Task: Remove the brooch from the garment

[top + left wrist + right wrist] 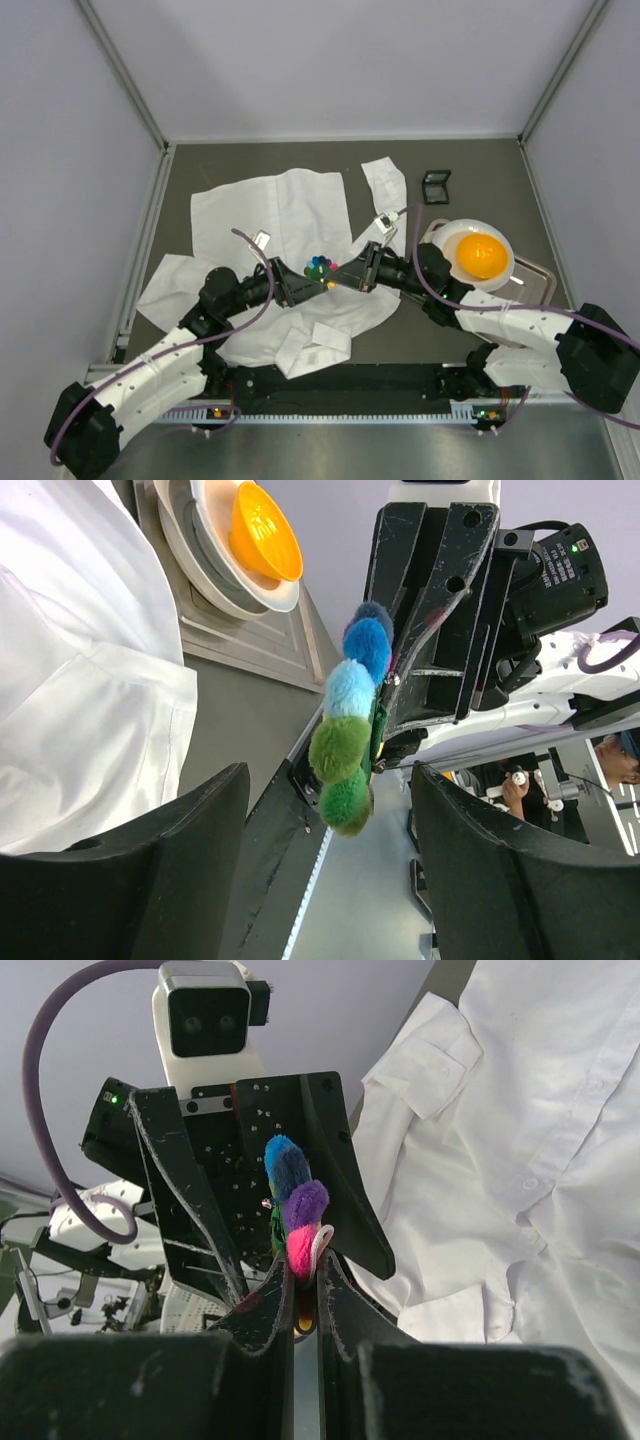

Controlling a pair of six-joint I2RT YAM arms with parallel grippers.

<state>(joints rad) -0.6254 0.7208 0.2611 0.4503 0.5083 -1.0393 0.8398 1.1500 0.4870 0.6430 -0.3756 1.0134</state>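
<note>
Between the closely drawn fingertips of the right gripper [305, 1285], the brooch [295, 1205] is pinched by its lower edge, so that its blue, purple and pink pom-pom petals stand up just above the two pads. The jaws are shut to a narrow slit, with only the brooch caught in it. Directly opposite, tip to tip, the left gripper [312, 280] is seen with its fingers [140, 870] spread wide and nothing grasped. The brooch is framed edge-on in the gap ahead of them (blue and green petals turned that way), with neither finger touching it.

The brooch is held clear above the white shirt [270, 210]. No cloth appears to be caught on it, though a small pale loop beside the pink petal cannot be identified. The shirt is spread creased on the dark table [480, 170], beneath both grippers and reaching mostly to the far side of the left one. A folded cuff lies on the near side, below the meeting point.

Behind the right gripper, out towards its arm's outer side, an orange bowl [481, 255] is seated in a white plate [503, 278] on a metal tray [535, 275]. Nearer the far edge than the bowl, a small black frame [436, 185] lies on the table.
</note>
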